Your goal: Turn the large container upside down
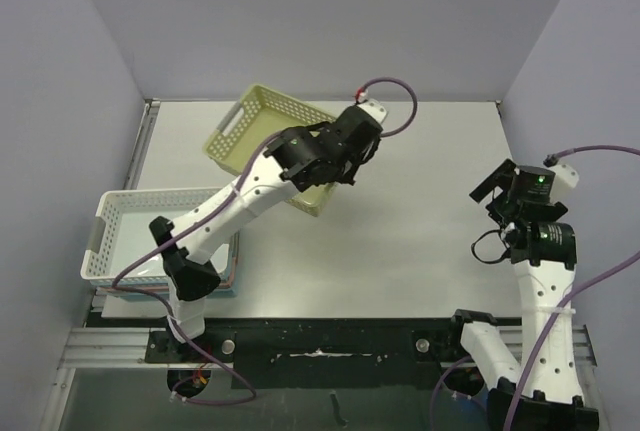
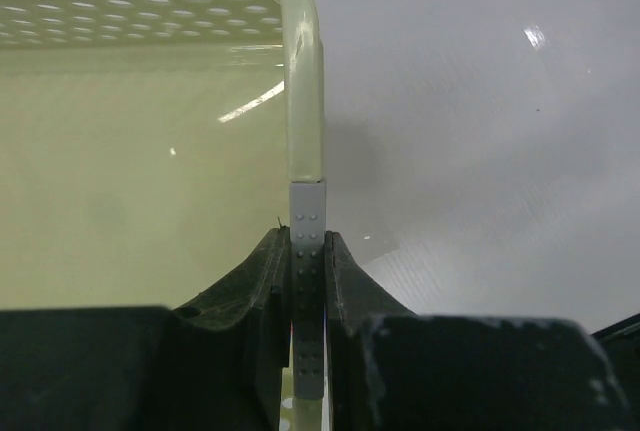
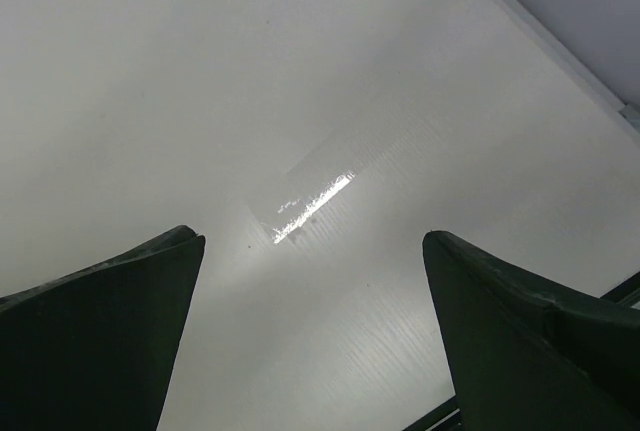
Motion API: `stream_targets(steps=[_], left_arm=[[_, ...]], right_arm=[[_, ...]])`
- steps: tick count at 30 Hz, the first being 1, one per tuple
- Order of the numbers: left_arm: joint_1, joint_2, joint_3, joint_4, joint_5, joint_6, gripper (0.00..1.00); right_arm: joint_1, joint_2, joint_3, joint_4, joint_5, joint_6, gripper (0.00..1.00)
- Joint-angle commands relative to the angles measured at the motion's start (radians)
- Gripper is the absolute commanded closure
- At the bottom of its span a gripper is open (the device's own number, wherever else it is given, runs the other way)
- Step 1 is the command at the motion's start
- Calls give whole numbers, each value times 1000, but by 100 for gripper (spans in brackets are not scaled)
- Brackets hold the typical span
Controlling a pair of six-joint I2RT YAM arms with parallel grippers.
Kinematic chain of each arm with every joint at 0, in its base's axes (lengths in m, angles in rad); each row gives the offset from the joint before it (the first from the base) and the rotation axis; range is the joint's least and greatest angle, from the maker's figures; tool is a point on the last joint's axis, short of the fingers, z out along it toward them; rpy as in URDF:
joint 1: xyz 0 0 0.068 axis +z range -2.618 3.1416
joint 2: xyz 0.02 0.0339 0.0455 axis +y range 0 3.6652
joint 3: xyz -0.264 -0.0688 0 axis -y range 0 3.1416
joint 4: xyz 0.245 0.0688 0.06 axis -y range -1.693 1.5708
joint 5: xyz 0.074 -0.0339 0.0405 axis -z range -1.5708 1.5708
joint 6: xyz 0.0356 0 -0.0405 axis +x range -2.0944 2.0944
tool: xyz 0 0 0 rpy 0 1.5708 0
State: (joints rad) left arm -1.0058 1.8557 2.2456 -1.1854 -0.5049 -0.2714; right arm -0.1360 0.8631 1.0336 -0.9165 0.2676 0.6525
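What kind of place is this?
Probably a robot lab's test booth, not a home: a left arm and a right arm bolted at the table's near edge, plain walls boxing it in, plus a yellow basket and a white basket to practise on.

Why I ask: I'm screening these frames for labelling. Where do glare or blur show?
Right wrist view: a bright glare streak on the table, the right gripper dark and soft-edged. Left wrist view: small highlights on the yellow basket, the left gripper underexposed. Top external view: even light, sharp, no strong glare.
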Motion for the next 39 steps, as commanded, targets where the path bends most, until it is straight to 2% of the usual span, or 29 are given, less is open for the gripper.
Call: stream_targets(steps=[1,6,13,17,18,20,21,22,25,29,31,35,37,39], left_arm=[[-25,50,-64,260,154,52,100],[-58,115,-204,436,249,69,100],[-130,106,-470,701,323,171,100],[-171,111,-556,766,340,199,100],[-177,119,-550,755,335,192,85],[-182,128,-523,722,330,172,39],[-184,124,-511,706,322,161,29],[-186,107,-500,691,314,153,25],[-183,26,-495,634,310,123,22],[-147,-157,-569,584,278,51,22],[-93,-256,-610,536,252,-2,21],[81,-458,-662,427,213,-112,21],[165,-556,-674,375,187,-146,21],[240,-622,-680,325,154,-182,22]], right_arm=[[4,-65,116,-60,107,-10,2],[3,-134,170,-112,175,14,2],[5,-220,217,-138,273,8,2],[5,-232,240,-145,287,-3,2],[5,-233,242,-146,286,-5,2],[6,-230,246,-150,281,-11,2],[5,-228,247,-149,274,-18,2],[7,-225,247,-145,260,-35,3],[7,-210,244,-110,159,-115,2],[6,-165,238,-82,-1,-194,2],[5,-136,219,-58,-134,-226,2],[16,-119,90,54,-427,-192,2],[54,-114,31,118,-476,-144,2],[159,-94,-12,162,-433,-96,2]])
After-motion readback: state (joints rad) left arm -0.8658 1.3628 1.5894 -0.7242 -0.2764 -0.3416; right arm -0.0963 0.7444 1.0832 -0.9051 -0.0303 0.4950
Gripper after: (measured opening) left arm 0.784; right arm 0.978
